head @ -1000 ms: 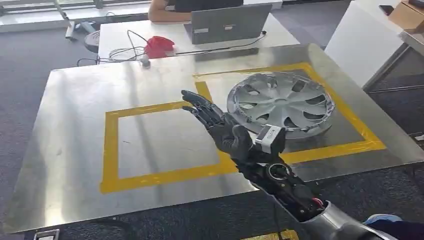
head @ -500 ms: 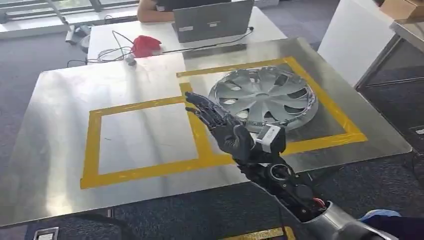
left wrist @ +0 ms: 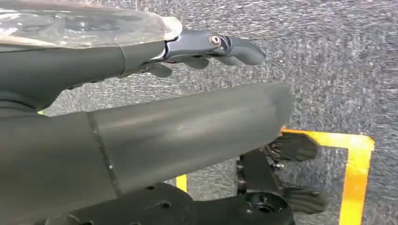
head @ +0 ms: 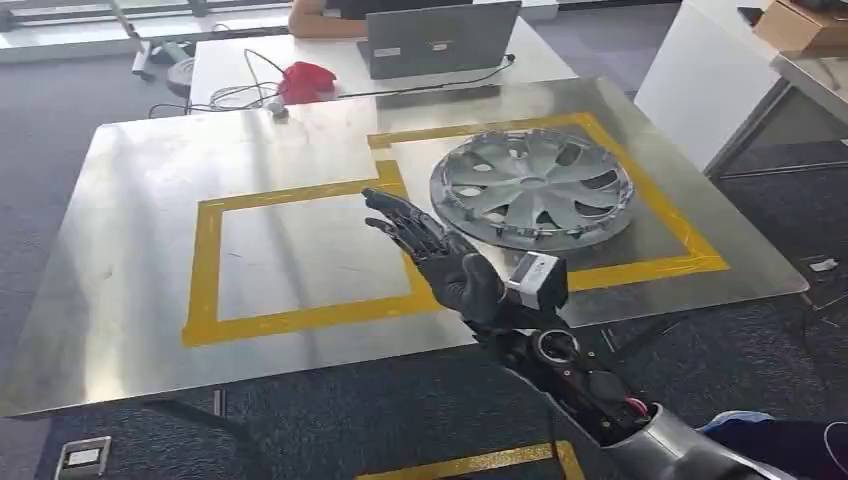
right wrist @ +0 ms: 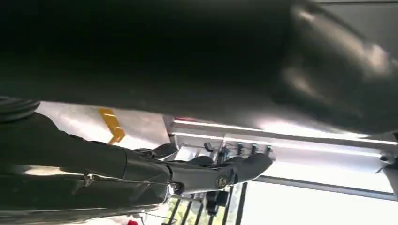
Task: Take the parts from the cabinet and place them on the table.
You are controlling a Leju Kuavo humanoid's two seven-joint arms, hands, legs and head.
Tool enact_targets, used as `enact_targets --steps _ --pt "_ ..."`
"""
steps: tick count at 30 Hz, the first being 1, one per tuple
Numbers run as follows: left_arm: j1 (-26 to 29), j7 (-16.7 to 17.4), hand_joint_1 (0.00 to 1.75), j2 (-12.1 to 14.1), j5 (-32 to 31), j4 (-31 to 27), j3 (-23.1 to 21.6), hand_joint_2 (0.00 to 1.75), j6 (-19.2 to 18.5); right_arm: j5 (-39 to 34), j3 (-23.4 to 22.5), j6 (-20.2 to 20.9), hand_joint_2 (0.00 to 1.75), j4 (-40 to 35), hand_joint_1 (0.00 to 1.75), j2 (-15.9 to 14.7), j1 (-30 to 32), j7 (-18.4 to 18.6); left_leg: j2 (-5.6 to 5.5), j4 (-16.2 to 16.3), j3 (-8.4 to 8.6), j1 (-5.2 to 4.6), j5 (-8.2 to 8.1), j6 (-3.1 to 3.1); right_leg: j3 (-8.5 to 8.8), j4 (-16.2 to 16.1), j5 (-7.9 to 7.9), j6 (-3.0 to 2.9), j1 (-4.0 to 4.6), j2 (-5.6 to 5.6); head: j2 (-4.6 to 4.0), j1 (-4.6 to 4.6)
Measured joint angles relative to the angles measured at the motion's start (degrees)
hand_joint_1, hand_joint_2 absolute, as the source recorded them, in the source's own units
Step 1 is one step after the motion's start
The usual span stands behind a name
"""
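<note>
Right hand raised empty above the steel table, hubcap lying flat beside it.

The steel table [head: 120, 250] carries two squares of yellow tape [head: 300, 320]; the hubcap [head: 532, 188] lies face down inside the right-hand square, flat and round, so no long axis applies, with nothing resting on it. Behind the table stands a white desk [head: 230, 62] bearing a laptop [head: 440, 40], loose cables [head: 235, 95] and a red object [head: 306, 80], with a person [head: 320, 17] seated at it. The right arm [head: 590, 390] rises from lower right. The right hand [head: 440, 255] hangs over the tape line between the squares, just beside the hubcap, palm up, fingers spread, holding nothing. The left hand [left wrist: 206, 49] hangs over grey carpet [left wrist: 328, 56], fingers loosely extended, holding nothing.
</note>
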Motion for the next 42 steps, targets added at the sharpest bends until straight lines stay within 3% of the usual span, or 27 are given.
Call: enact_targets --steps 1,2,3,4,6,7,11,12,13,16,17,19,21,22,23,26,27,29,31,32,33,34,36,37,38,41,42 --pt "0.0 0.0 0.0 0.0 0.0 0.0 0.0 0.0 0.0 0.0 0.0 0.0 0.0 0.0 0.0 0.0 0.1 0.0 0.02 0.1 -0.56 -0.05 0.36 0.02 -1.36 4.8 -2.28 0.22 -0.01 -0.01 0.0 0.0" --pt "0.0 0.0 0.0 0.0 0.0 0.0 0.0 0.0 0.0 0.0 0.0 0.0 0.0 0.0 0.0 0.0 0.2 0.0 0.05 0.2 -1.11 -0.06 0.69 -0.03 -1.87 7.7 -3.05 0.37 -0.01 -0.02 0.0 0.0" --pt "0.0 0.0 0.0 0.0 0.0 0.0 0.0 0.0 0.0 0.0 0.0 0.0 0.0 0.0 0.0 -0.1 0.2 0.0 0.05 0.4 -1.62 -0.06 0.96 -0.09 -1.16 7.8 -2.43 0.45 -0.03 -0.04 0.0 0.0" --pt "0.1 0.0 0.0 0.0 0.0 0.0 0.0 0.0 0.0 0.0 0.0 0.0 0.0 0.0 0.0 -0.1 0.3 0.0 0.05 0.7 -2.13 -0.05 1.18 -0.22 0.97 5.2 -0.81 0.47 -0.04 -0.06 0.0 0.0" --pt "0.0 0.0 0.0 -0.2 0.0 0.0 0.0 0.0 0.0 0.0 0.0 0.0 0.0 0.0 0.0 -0.1 0.2 0.0 -0.01 1.4 -2.87 -0.01 1.41 -0.53 8.64 -6.5 2.93 0.27 -0.05 -0.18 0.0 0.0" --pt "0.1 0.0 0.0 -0.2 0.0 0.0 0.0 0.0 0.0 0.0 0.0 0.2 0.0 0.0 0.0 -0.1 0.2 0.0 -0.01 1.7 -3.14 -0.05 1.5 -0.72 10.95 -10.9 1.84 -0.04 -0.04 -0.21 0.0 0.0" --pt "0.1 0.0 0.0 -0.2 0.4 0.0 0.0 0.0 0.0 0.0 0.0 0.5 0.0 0.0 0.0 -0.1 0.2 0.1 -0.04 1.7 -3.68 -0.34 2.7 -2.29 10.4 -11.0 3.16 -1.67 0.36 0.04 0.0 -0.18" --pt "0.1 0.0 0.0 0.0 0.4 0.0 0.0 0.0 0.0 0.0 0.0 0.6 0.0 0.0 0.0 -0.1 0.2 0.1 -0.08 2.0 -3.96 -0.31 2.49 -2.55 10.21 -11.5 3.73 -2.27 -0.1 -0.13 0.0 -0.18" --pt "0.3 0.0 0.0 -0.1 0.4 0.0 0.0 0.0 0.0 0.0 0.0 0.6 0.0 0.0 0.0 -0.1 0.2 0.2 -0.08 3.4 -4.66 -0.14 0.63 -2.89 9.79 -11.5 4.15 -2.61 -0.12 -0.29 0.0 -0.2" --pt "0.3 0.0 0.0 -0.2 0.4 0.0 0.0 0.0 0.0 0.0 0.0 0.8 0.0 0.0 0.0 -0.1 0.2 0.2 -0.07 16.8 -9.73 0.15 -8.14 -3.71 7.94 -11.4 5.41 -3.14 -0.04 -0.44 0.0 -0.37" --pt "0.3 0.0 0.0 -0.2 0.4 0.0 0.0 0.0 0.0 0.0 0.1 0.9 0.0 0.0 0.0 -0.1 0.2 0.2 -0.07 20.0 -10.58 0.17 -9.12 -3.83 7.34 -11.4 5.83 -3.09 -0.03 -0.45 0.0 -0.37" --pt "0.4 0.0 0.0 -0.2 0.6 0.0 0.0 0.0 0.0 0.0 0.1 0.9 0.0 0.1 0.0 -0.1 0.2 0.2 -0.07 18.4 -8.42 0.21 -6.92 -3.75 6.36 -11.4 6.58 -2.9 -0.03 -0.45 0.0 -0.44" --pt "0.4 0.0 0.0 -0.2 0.6 0.0 0.0 0.0 0.0 0.0 0.1 0.9 0.0 0.1 0.0 -0.1 0.2 0.2 -0.07 7.4 -1.36 0.22 -2.59 -3.34 5.79 -11.3 7.19 -2.51 -0.04 -0.43 0.0 -0.44" --pt "0.4 -0.1 0.0 -0.2 0.6 0.0 0.0 0.0 0.0 0.0 0.1 0.9 0.0 0.1 0.0 -0.1 0.1 0.1 -0.1 2.2 1.79 0.2 -2.35 -3.02 5.74 -11.3 7.42 -2.22 -0.04 -0.43 0.0 -0.44" --pt "0.3 -0.1 0.0 -0.1 0.6 0.0 0.0 0.0 0.0 0.0 0.0 0.9 0.0 0.1 0.0 -0.1 0.0 0.0 -0.21 0.4 2.63 -0.29 -2.66 -2.64 5.32 -11.3 7.68 -1.87 0.23 -0.46 0.0 -0.46" --pt "0.5 -0.2 0.0 -0.1 0.6 0.0 0.0 0.0 0.0 0.0 0.2 0.9 0.0 0.0 0.0 -0.1 -0.1 0.0 -0.44 1.0 1.62 -0.58 -1.93 -1.67 5.3 -11.6 8.77 -0.77 0.02 -0.52 0.0 -0.18" --pt "0.5 -0.2 0.0 -0.2 0.6 0.0 0.0 0.0 0.0 0.0 0.1 0.9 0.0 0.0 0.0 -0.1 -0.1 0.0 -0.37 0.3 1.31 -0.1 -1.44 -0.96 5.09 -11.6 8.89 -0.42 0.33 -0.4 0.0 -0.18" --pt "0.5 -0.2 0.0 -0.4 0.5 0.0 0.0 0.0 0.0 0.0 0.0 0.8 0.0 0.0 0.0 -0.1 -0.1 -0.1 -0.05 0.2 0.82 -0.03 -0.61 -0.17 3.23 -7.2 4.25 -0.15 0.06 -0.42 0.0 0.0" --pt "0.5 -0.2 0.0 -0.3 0.5 0.0 0.0 0.0 0.0 0.0 0.0 0.4 0.0 0.0 0.0 -0.2 0.2 0.0 0.07 0.3 -0.3 -0.24 0.05 0.27 -0.25 3.2 -1.84 0.19 0.01 -0.41 0.0 0.0" --pt "0.5 -0.2 0.0 -0.3 0.4 0.0 0.0 0.0 0.0 0.0 0.0 0.2 0.0 0.0 0.0 -0.2 0.4 0.0 0.07 0.4 -0.8 -0.34 0.37 0.29 -1.18 6.9 -3.17 0.26 0.02 -0.41 0.0 0.02" --pt "0.5 -0.2 0.0 -0.3 0.4 0.0 0.0 0.0 0.0 0.0 0.0 0.1 0.0 0.0 0.0 -0.3 0.5 0.2 0.07 0.6 -1.31 -0.44 0.66 0.3 -1.04 8.0 -2.88 0.27 0.02 -0.41 0.0 0.02" --pt "0.5 -0.2 0.0 -0.3 0.4 0.0 0.0 0.0 0.1 0.2 0.0 -0.1 0.0 0.0 0.0 -0.3 0.6 0.2 0.06 0.8 -1.87 -0.53 0.87 0.24 0.51 6.3 -1.38 0.14 0.03 -0.41 0.0 0.02" --pt "0.5 -0.2 0.0 -0.4 0.3 0.0 -0.1 0.0 0.1 0.3 0.0 -0.1 0.0 0.0 0.0 -0.3 0.6 0.3 0.01 1.3 -2.56 -0.68 1.16 0.1 7.01 -3.7 2.82 -0.47 0.13 -0.41 0.0 0.02" --pt "0.5 -0.2 0.0 -0.5 0.3 0.0 -0.1 0.0 0.0 0.2 0.0 -0.2 0.0 0.0 0.0 -0.3 0.5 0.3 0.02 1.5 -2.74 -0.71 1.23 -0.02 10.31 -9.4 3.48 -1.05 0.29 -0.38 0.0 0.02" --pt "0.5 -0.2 0.0 -0.8 0.3 0.0 -0.1 0.0 0.0 0.2 0.0 -0.2 0.0 0.0 0.0 -0.3 0.6 0.3 0.04 1.6 -3.1 -0.99 1.46 -0.37 11.9 -11.6 2.47 -1.27 0.59 -0.42 0.0 0.0" --pt "0.5 0.0 0.0 -0.8 0.2 0.0 -0.2 0.0 0.0 0.2 -0.2 -0.2 0.0 -0.1 0.0 -0.4 0.6 0.2 0.1 1.3 -3.25 -0.68 2.58 -1.44 11.15 -11.9 3.35 -1.69 0.86 -0.36 0.0 0.04" --pt "0.5 0.0 0.0 -0.7 0.2 0.0 -0.3 0.0 0.1 0.2 -0.2 -0.2 0.0 -0.2 0.0 -0.4 0.6 0.2 0.05 1.3 -3.4 -1.12 2.75 -1.78 11.02 -12.7 4.03 -2.2 0.18 -0.44 0.0 0.02"
